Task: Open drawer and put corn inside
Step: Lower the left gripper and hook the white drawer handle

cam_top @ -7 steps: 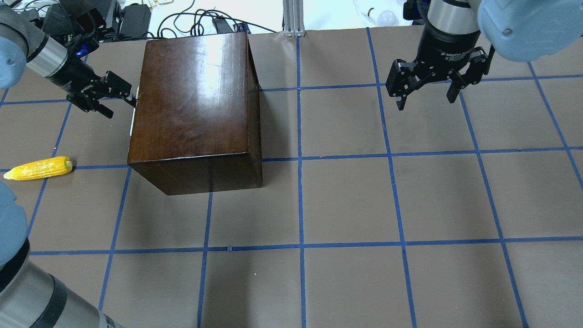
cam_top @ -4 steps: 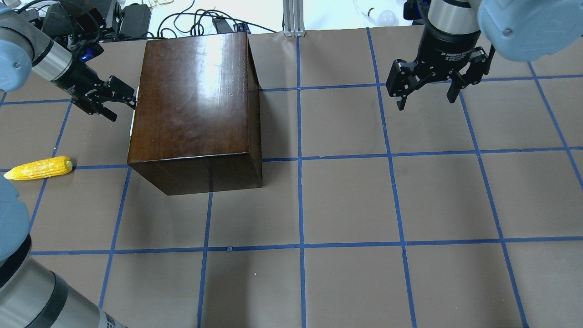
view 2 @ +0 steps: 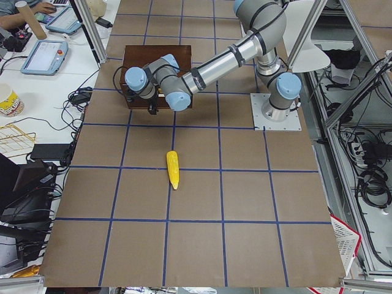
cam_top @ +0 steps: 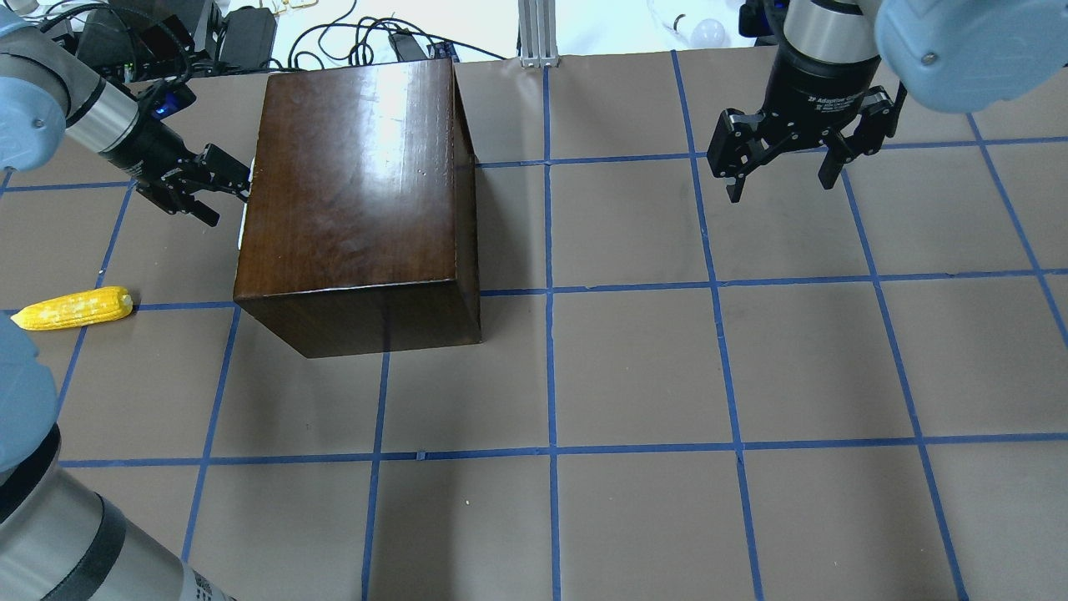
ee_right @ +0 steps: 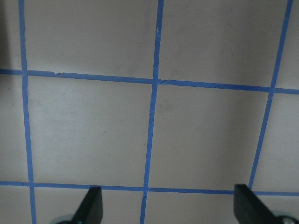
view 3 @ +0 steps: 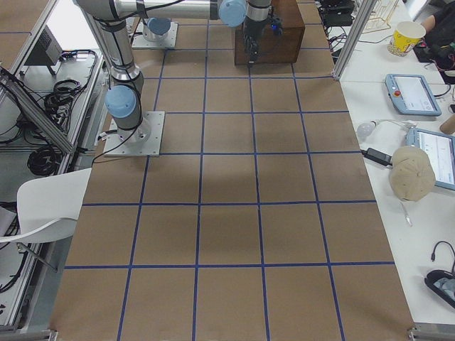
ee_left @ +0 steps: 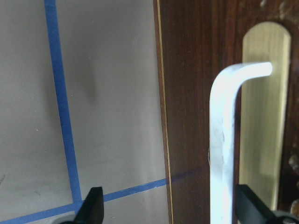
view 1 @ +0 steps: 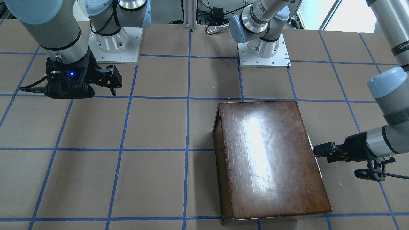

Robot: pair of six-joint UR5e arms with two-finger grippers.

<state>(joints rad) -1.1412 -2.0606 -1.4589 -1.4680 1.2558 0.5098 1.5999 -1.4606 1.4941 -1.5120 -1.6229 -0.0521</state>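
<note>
The glossy dark-brown box (cam_top: pixel 359 192) stands at the table's far left; it also shows in the front view (view 1: pixel 271 156). Its drawer is shut, with only the dark front panel (ee_left: pixel 196 93) in view. A pale bent handle (ee_left: pixel 222 140) on a brass plate stands on that panel. My left gripper (cam_top: pixel 234 200) is open at the box's left face, and in the left wrist view (ee_left: pixel 170 207) the handle sits between its fingertips, close to the right one. The yellow corn (cam_top: pixel 71 308) lies on the table, left of the box. My right gripper (cam_top: pixel 781 192) hangs open and empty over the far right.
Cables and power bricks (cam_top: pixel 242 33) lie behind the box, past the table's far edge. Blue tape lines grid the brown table (cam_top: pixel 634 367). The arm bases (view 1: pixel 113 41) stand on the robot's side. Beside the table stands a desk with tablets (view 3: pixel 412 92).
My left gripper has barely moved and is still at the box's left face, close to the handle. The right arm, the box and the corn have not moved.
</note>
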